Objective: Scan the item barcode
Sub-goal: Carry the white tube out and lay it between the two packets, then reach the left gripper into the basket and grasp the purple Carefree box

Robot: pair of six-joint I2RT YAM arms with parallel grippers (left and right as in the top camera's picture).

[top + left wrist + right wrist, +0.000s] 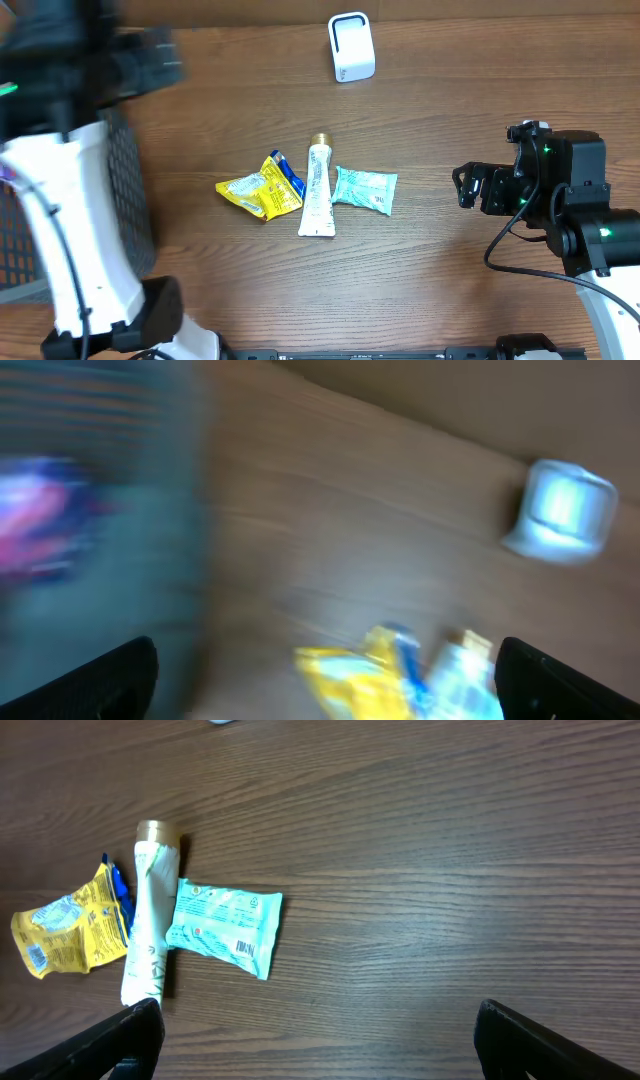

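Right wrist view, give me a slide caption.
Open right end effector over a wooden table with yellow packet, white tube and teal packet side by side.

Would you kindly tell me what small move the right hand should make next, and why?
Probably ease the right hand left toward the teal packet: the hand is open and empty, and that packet lies nearest it, beside the white tube.

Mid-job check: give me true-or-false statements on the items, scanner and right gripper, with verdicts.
1. The white tube lies between the yellow packet and the teal packet. True.
2. The right gripper holds the teal packet. False: it is open and empty, apart from it.
3. The scanner stands apart from all three items. True.
4. The tube's gold cap points away from the scanner. False: it points toward it.
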